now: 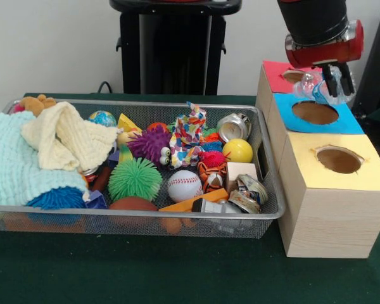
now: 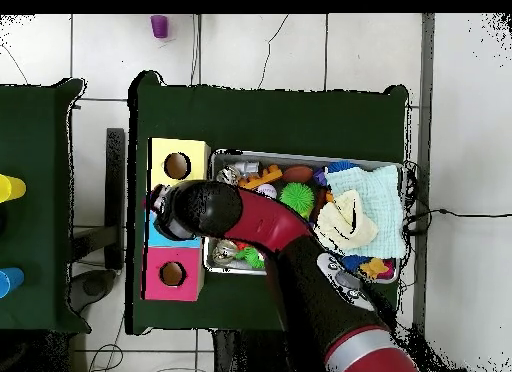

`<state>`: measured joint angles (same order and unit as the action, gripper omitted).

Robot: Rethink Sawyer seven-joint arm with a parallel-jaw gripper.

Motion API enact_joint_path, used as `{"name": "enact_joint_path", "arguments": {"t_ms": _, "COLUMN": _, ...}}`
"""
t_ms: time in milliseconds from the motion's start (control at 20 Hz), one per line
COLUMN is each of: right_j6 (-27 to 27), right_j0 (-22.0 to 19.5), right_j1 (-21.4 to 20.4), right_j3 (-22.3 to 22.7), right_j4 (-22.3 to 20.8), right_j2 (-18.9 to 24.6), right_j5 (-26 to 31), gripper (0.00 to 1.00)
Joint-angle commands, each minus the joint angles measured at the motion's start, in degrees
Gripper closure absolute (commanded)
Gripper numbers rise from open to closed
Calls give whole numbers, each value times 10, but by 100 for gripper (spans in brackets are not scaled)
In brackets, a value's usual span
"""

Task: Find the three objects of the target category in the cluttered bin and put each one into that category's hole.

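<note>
The green desk (image 1: 177,272) carries everything, and on it the bin (image 1: 145,214) of silver wire mesh lies long and shallow, just beside the row of three wooden boxes. My red and black arm (image 2: 270,233) reaches over the bin's end toward these boxes. In the bin, a pale green knitted blanket (image 1: 9,161) and a cream cloth (image 1: 66,139) fill the end that is far from the boxes, and the other part is full of small things. The yellow-topped box (image 1: 332,190) stands nearest to the camera across the desk, then the blue-topped box (image 1: 316,117), then the pink-topped box (image 1: 275,76); each top has one round hole. My fingers (image 1: 337,79) hang above the blue and pink tops and they hold a clear crumpled plastic bottle (image 1: 311,85) between them. Among the small things I see a green spiky ball (image 1: 134,179), a purple spiky ball (image 1: 149,143), a baseball (image 1: 185,185), a yellow ball (image 1: 238,151) and a crushed can (image 1: 233,126).
</note>
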<state>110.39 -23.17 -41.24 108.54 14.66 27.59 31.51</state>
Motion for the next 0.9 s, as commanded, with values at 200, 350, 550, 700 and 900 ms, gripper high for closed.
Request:
{"name": "enact_joint_path", "arguments": {"t_ms": 200, "right_j6": 8, "right_j0": -15, "right_j1": 17, "right_j3": -21, "right_j4": -6, "right_j2": 59, "right_j5": -40, "gripper": 100}}
{"name": "enact_joint_path", "arguments": {"t_ms": 350, "right_j6": 12, "right_j0": -32, "right_j1": 15, "right_j3": 8, "right_j4": -5, "right_j2": 83, "right_j5": -67, "gripper": 100}}
{"name": "enact_joint_path", "arguments": {"t_ms": 550, "right_j6": 14, "right_j0": -35, "right_j1": 31, "right_j3": 4, "right_j4": -16, "right_j2": 86, "right_j5": -82, "gripper": 100}}
{"name": "enact_joint_path", "arguments": {"t_ms": 700, "right_j6": 10, "right_j0": -31, "right_j1": 46, "right_j3": -14, "right_j4": -24, "right_j2": 80, "right_j5": -81, "gripper": 100}}
{"name": "enact_joint_path", "arguments": {"t_ms": 900, "right_j6": 4, "right_j0": -24, "right_j1": 53, "right_j3": -39, "right_j4": -31, "right_j2": 65, "right_j5": -68, "gripper": 100}}
